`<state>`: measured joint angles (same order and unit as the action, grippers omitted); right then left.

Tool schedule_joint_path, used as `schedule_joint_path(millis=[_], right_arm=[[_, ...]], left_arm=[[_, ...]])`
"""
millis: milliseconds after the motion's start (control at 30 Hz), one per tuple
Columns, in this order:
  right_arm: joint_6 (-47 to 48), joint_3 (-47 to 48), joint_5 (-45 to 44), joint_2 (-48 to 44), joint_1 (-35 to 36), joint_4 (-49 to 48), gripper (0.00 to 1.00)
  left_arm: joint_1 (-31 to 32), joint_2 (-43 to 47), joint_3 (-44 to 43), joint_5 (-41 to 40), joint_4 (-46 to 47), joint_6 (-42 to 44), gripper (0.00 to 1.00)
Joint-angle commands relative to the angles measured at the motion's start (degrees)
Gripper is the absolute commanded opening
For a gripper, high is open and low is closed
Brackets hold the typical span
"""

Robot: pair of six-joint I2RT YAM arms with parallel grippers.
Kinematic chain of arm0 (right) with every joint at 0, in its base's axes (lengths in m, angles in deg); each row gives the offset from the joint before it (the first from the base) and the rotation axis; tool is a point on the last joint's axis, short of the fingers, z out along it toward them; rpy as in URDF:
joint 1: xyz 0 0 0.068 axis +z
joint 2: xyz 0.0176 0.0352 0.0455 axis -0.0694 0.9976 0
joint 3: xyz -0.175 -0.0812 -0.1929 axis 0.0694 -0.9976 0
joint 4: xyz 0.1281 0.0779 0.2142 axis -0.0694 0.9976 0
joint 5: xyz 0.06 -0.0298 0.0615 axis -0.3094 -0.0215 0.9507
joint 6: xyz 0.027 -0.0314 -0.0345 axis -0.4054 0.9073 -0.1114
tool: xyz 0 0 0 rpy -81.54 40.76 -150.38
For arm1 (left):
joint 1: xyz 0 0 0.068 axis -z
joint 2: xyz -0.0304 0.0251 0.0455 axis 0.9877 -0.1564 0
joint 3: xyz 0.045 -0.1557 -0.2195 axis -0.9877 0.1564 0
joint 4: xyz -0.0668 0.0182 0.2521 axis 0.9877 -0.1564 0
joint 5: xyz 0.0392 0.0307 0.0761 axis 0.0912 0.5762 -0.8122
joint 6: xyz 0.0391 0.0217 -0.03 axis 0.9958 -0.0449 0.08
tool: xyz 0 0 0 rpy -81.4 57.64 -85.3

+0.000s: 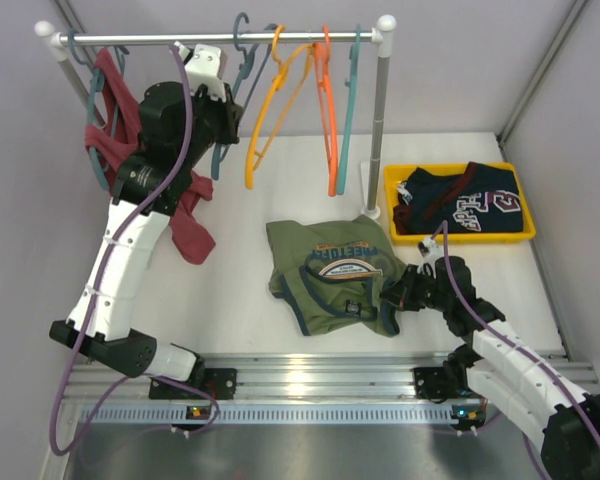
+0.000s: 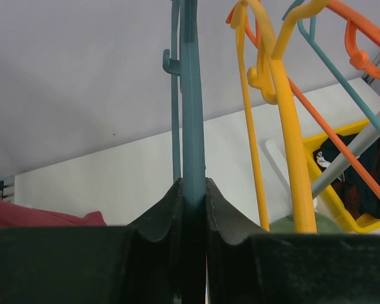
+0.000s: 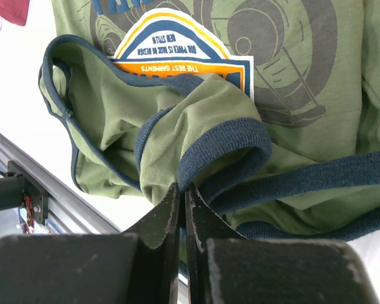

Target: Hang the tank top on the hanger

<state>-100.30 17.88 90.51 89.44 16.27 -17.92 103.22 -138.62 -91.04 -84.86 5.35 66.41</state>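
The olive-green tank top (image 1: 325,268) lies crumpled on the white table, print side up, and fills the right wrist view (image 3: 177,120). My right gripper (image 1: 394,297) sits at its near right corner, shut on a fold of dark-trimmed strap (image 3: 182,189). The slate blue-grey hanger (image 1: 246,72) hangs from the rack rod. My left gripper (image 1: 224,124) is raised to the rack and shut on one bar of the hanger (image 2: 192,95), which runs up from between its fingertips (image 2: 193,188).
The rack rod (image 1: 160,39) also carries a red tank top (image 1: 108,112), a yellow hanger (image 1: 268,105), an orange hanger (image 1: 328,100) and a teal hanger (image 1: 351,110). The rack post (image 1: 377,130) stands beside a yellow bin (image 1: 512,238) holding a navy garment (image 1: 465,205).
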Motion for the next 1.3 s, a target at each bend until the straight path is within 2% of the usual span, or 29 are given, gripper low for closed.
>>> schedule_joint_path(millis=[0,500,800,1000,1267], right_arm=[[1.65,-0.28,0.32,-0.23,0.58,-2.23,0.0],[1.92,-0.55,0.59,0.92,0.58,-3.11,0.0],[2.09,-0.11,0.94,1.44,0.58,-3.02,0.0],[2.35,0.6,0.94,1.62,0.67,-2.23,0.0],[2.44,2.44,0.59,1.8,0.58,-0.65,0.0]], left_arm=[[-0.07,3.72,1.58,-1.39,6.77,0.55,0.0],[-0.07,9.17,7.56,-2.53,8.71,2.05,0.0],[-0.07,16.99,15.11,-3.76,7.31,1.17,0.0],[-0.07,23.06,23.2,-2.97,4.5,-2.78,0.0],[-0.07,34.74,41.03,-0.86,2.12,-8.05,0.0]])
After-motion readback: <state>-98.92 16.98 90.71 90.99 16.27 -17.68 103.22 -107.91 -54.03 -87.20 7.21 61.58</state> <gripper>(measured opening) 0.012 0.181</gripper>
